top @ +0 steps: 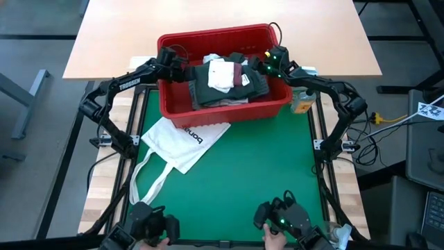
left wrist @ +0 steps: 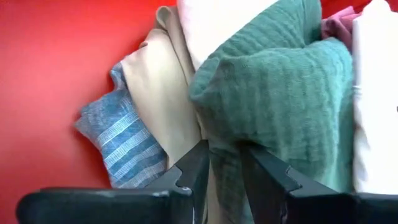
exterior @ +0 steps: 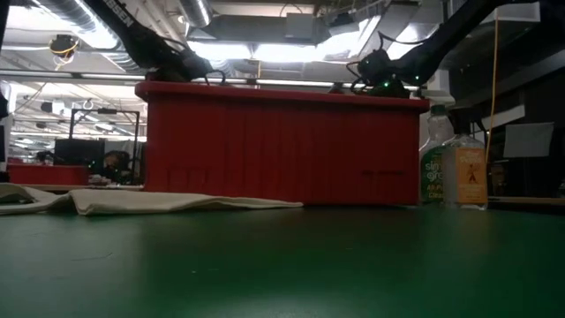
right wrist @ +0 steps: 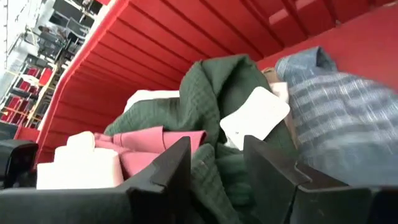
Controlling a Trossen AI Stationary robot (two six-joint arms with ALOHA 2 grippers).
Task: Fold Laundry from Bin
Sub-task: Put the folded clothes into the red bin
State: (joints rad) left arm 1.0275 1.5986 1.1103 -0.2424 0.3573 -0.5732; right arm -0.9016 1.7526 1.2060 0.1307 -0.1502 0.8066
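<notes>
Inside the bin, both grippers are apparently part open at the dark green-grey top.

It looked like a robotics lab or workshop: exposed ceiling ducts hung overhead, desks with monitors stood behind, and cables trailed nearby.

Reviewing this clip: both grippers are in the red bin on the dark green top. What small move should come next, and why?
Probably lift both grippers together: the left gripper and right gripper are each part open over the dark green top, and it still lies in the bin.
</notes>
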